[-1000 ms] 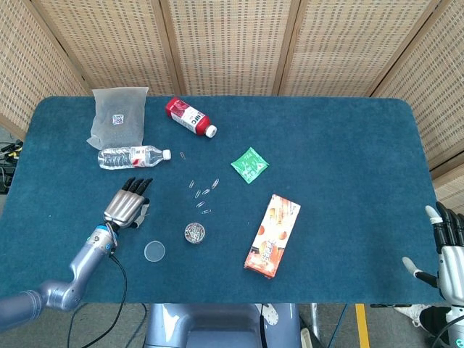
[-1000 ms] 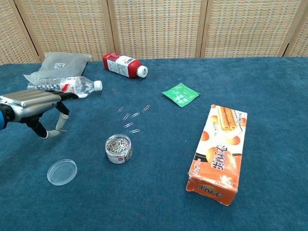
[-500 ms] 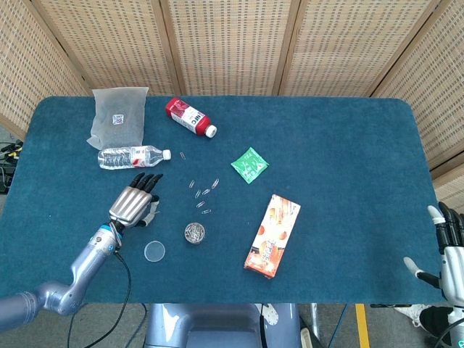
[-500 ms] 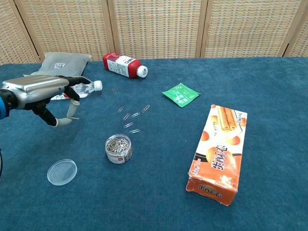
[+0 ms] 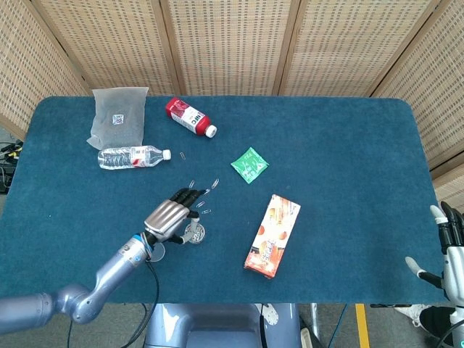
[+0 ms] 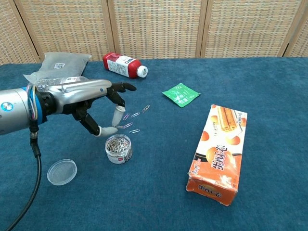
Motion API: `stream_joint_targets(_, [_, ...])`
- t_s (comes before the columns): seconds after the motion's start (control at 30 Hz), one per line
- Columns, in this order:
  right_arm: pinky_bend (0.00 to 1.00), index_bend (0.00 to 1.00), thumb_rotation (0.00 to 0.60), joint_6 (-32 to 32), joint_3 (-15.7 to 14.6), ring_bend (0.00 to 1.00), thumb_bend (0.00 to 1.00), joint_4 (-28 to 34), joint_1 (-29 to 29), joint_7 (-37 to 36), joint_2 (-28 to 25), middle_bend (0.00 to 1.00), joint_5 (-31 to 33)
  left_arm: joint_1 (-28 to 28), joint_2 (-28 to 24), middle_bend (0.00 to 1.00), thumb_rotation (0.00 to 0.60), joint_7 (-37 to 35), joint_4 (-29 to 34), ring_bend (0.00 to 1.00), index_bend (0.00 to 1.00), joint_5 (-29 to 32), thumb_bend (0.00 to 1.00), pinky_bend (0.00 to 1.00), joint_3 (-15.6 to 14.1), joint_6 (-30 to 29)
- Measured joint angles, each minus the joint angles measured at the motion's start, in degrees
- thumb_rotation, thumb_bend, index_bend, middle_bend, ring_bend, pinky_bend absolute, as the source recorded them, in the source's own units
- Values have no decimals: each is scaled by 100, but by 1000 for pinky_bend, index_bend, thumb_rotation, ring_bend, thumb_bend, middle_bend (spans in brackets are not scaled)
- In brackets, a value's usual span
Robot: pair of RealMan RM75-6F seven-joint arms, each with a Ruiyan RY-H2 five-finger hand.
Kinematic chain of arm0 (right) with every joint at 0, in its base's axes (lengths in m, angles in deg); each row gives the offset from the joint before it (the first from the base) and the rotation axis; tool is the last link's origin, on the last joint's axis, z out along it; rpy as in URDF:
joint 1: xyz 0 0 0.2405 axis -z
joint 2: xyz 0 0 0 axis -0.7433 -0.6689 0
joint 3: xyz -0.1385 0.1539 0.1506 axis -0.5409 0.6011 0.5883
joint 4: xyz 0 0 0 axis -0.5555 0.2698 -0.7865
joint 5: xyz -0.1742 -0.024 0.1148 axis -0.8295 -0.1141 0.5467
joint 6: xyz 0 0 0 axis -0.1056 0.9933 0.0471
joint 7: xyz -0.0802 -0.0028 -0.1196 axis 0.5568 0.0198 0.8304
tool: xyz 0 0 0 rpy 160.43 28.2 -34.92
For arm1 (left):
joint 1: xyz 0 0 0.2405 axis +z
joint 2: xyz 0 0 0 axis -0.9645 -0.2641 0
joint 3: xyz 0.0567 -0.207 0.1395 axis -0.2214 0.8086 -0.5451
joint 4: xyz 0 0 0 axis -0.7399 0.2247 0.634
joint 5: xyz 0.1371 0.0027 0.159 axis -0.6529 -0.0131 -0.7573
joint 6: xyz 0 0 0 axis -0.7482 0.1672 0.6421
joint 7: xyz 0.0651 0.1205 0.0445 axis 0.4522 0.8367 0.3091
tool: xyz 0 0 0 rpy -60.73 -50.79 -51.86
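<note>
My left hand (image 5: 170, 217) (image 6: 91, 103) hovers over the blue table, thumb and index finger pinching a paper clip. It sits just above and left of a small round tin of paper clips (image 5: 194, 233) (image 6: 118, 148). Several loose paper clips (image 5: 205, 191) (image 6: 133, 119) lie just beyond its fingertips. The tin's clear lid (image 6: 62, 172) lies on the cloth to the near left. My right hand (image 5: 451, 254) shows only at the far right edge in the head view, fingers apart, off the table.
An orange snack box (image 5: 272, 235) (image 6: 218, 153) lies right of centre. A green sachet (image 5: 249, 164) (image 6: 181, 94) lies near the middle; a red bottle (image 5: 190, 117) (image 6: 124, 65), a clear water bottle (image 5: 133, 156) and a grey pouch (image 5: 117, 114) (image 6: 61, 62) lie toward the back left.
My left hand has swept rightward and slightly toward the near edge, from beside the lid and water bottle to just over the paper clip tin. The right hand has barely moved.
</note>
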Motion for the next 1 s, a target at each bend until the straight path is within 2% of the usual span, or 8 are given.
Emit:
stream_joint_targets(0.2, [0, 0, 600, 5, -6, 0, 0, -5, -2, -33, -11, 0, -13, -108, 265, 0, 600, 450, -119, 0, 718, 351, 476, 0, -27, -78])
stream_joint_targets(0.5, [0, 0, 600, -19, -7, 0, 0, 5, 6, -32, -15, 0, -32, -153, 125, 0, 600, 975, -73, 0, 718, 890, 476, 0, -127, -245])
stream_joint_targets(0.8, [0, 0, 600, 3, -26, 0, 0, 30, -8, 64, 20, 0, -57, -213, 244, 0, 600, 1152, -196, 0, 714, 990, 475, 0, -251, -330])
stream_joint_targets(0.9, [0, 0, 600, -3, -19, 0, 0, 30, -6, 57, 18, 0, -49, -231, 263, 0, 600, 1165, -219, 0, 606, 1006, 473, 0, -260, -343])
stream_joint_targets(0.97, [0, 0, 600, -14, -13, 0, 0, 25, -4, 32, 16, 0, -46, -234, 254, 0, 600, 1139, -205, 0, 407, 1026, 417, 0, -257, -331])
stream_joint_targets(1.0, [0, 0, 600, -19, -9, 0, 0, 21, -2, 21, 15, 0, -42, -236, 235, 0, 600, 1103, -185, 0, 340, 1049, 383, 0, -255, -314])
